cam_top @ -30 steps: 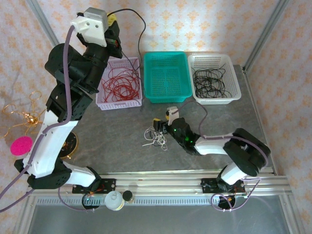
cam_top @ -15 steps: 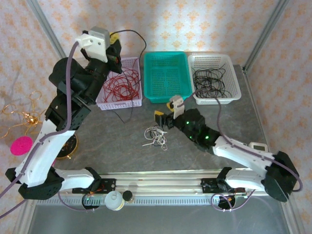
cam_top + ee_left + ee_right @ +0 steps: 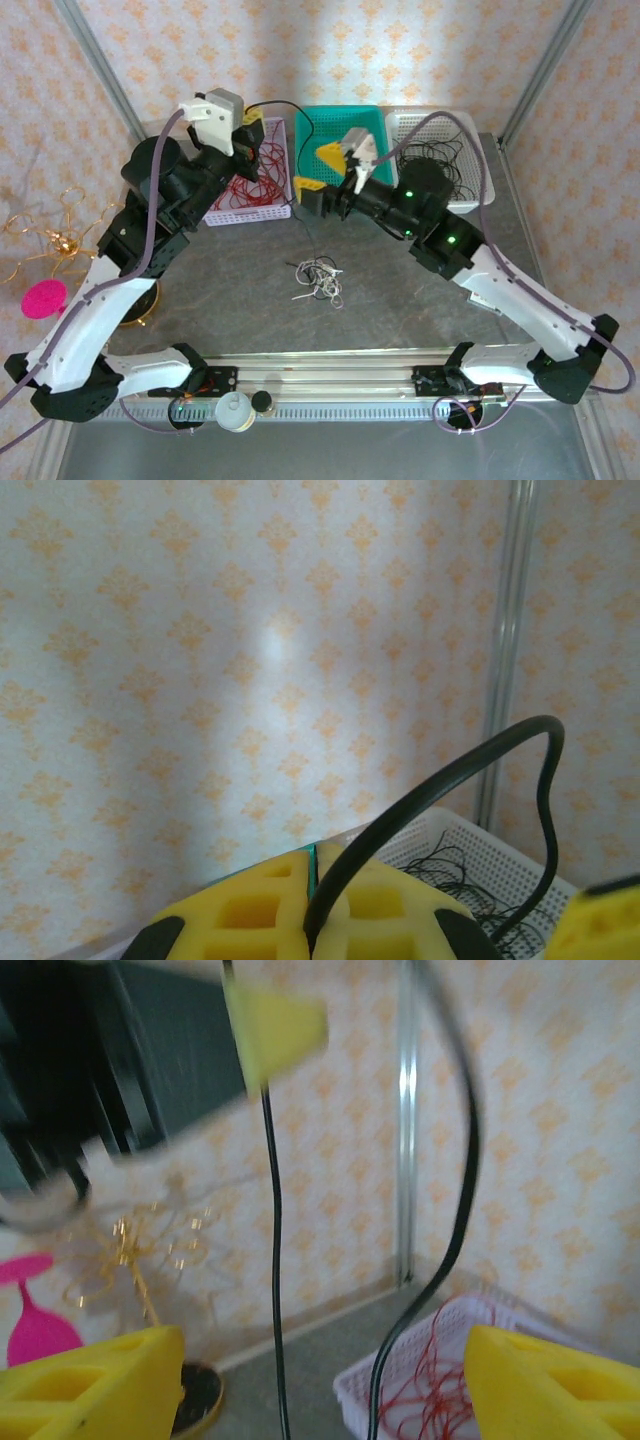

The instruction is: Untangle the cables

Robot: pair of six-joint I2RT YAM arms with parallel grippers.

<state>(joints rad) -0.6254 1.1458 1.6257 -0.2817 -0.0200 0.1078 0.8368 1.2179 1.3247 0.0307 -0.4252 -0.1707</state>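
Observation:
My left gripper (image 3: pixel 250 122) is raised over the lilac basket, shut on a black cable (image 3: pixel 285 104) that arcs right and hangs down. In the left wrist view the yellow fingers (image 3: pixel 250 910) press together on that cable (image 3: pixel 420 810). My right gripper (image 3: pixel 313 172) is open beside the hanging strand. Its wrist view shows two black strands (image 3: pixel 275 1260) hanging between its wide-apart yellow fingertips (image 3: pixel 90 1380), untouched. A small clump of cream-white and black cables (image 3: pixel 320 278) lies on the table below.
At the back stand a lilac basket (image 3: pixel 222 212) holding red cables, a teal basket (image 3: pixel 345 150), and a white basket (image 3: pixel 478 185) holding black cables. A gold wire ornament (image 3: pixel 50 235) and a pink disc (image 3: pixel 43 298) sit at the left.
My right arm lifted from the clump on the table up to the hanging black cable near the baskets. My left gripper came down and rightward, still holding the cable.

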